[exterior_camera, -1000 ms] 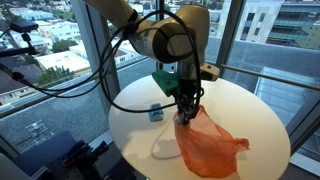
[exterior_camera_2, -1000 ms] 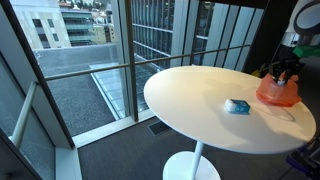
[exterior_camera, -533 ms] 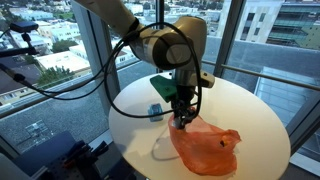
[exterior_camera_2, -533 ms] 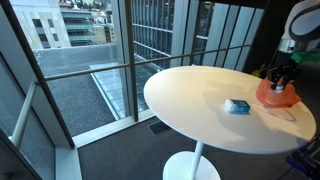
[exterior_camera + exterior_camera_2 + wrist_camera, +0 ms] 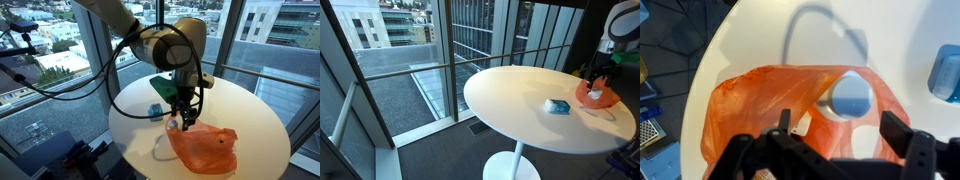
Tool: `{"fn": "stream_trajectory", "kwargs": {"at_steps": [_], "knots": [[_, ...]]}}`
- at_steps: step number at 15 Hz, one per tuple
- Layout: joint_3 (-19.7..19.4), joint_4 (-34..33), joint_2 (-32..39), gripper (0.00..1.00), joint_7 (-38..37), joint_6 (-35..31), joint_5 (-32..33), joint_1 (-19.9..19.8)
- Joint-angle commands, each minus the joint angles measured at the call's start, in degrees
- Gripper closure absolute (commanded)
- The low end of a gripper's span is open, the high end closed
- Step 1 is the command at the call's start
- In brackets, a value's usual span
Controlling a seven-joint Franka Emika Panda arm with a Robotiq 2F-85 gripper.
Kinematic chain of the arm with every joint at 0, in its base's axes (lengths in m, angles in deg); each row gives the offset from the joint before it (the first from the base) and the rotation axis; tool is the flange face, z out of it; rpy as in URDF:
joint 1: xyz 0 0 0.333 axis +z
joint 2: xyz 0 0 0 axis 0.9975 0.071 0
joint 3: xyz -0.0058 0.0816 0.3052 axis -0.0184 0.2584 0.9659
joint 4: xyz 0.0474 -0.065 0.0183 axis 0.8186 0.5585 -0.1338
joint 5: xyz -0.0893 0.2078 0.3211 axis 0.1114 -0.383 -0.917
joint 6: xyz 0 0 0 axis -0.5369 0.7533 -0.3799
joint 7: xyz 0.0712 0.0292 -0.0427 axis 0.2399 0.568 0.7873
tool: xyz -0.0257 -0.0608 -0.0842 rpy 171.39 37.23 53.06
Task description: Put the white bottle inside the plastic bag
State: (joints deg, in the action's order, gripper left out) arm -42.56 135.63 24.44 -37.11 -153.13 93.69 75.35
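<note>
In the wrist view the white bottle (image 5: 848, 95) stands inside the orange plastic bag (image 5: 750, 100), its round top showing through the bag's mouth. My gripper (image 5: 840, 128) hovers just above it, open, with one finger on either side of the bottle and nothing gripped. Both exterior views show the bag (image 5: 205, 148) (image 5: 597, 95) slumped on the round white table (image 5: 250, 110), with the gripper (image 5: 183, 115) right over one end of it.
A small blue box (image 5: 155, 111) (image 5: 557, 106) (image 5: 945, 70) lies on the table beside the bag. The shadow of the arm's black cable (image 5: 160, 150) loops near the table's edge. Glass walls and railings surround the table.
The gripper was shut on the bottle's top and held it; it has opened, and the bag has sagged onto the table with the bottle in it.
</note>
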Motion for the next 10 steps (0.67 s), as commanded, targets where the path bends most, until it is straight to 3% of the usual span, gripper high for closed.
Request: {"fn": "stream_trajectory", "kwargs": {"at_steps": [1, 10], "knots": [[0.20, 0.59, -1.18, 0.00, 2.08, -0.46, -1.10, 0.03], [1.40, 0.30, -2.03, 0.00, 4.02, -3.34, -3.80, 0.31]]}}
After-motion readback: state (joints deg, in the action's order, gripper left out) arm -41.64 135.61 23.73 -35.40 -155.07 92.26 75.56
